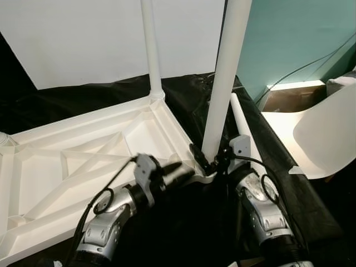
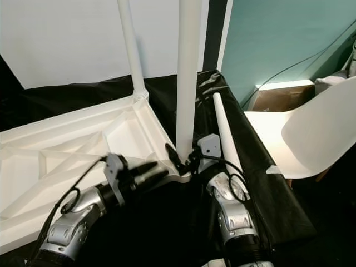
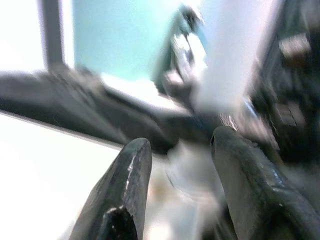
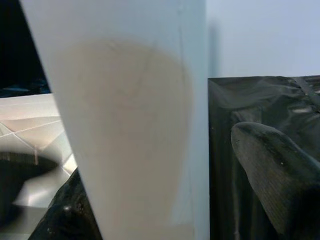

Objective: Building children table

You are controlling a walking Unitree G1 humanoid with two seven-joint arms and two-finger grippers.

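Right tool open around base of tall white tubular plastic leg at near corner of upturned white ribbed plastic tabletop; left tool open, empty, beside corner; best keep leg plumb, press straight into socket.

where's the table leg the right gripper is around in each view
Left eye view: the leg rises from the tabletop corner, right of centre, with the right gripper at its base.
Right eye view: same leg, near centre.
Left wrist view: blurred white shape, probably the leg, upper right.
Right wrist view: leg close up, between the jaws.
Shared landmark: the already fitted far leg in both eye views.
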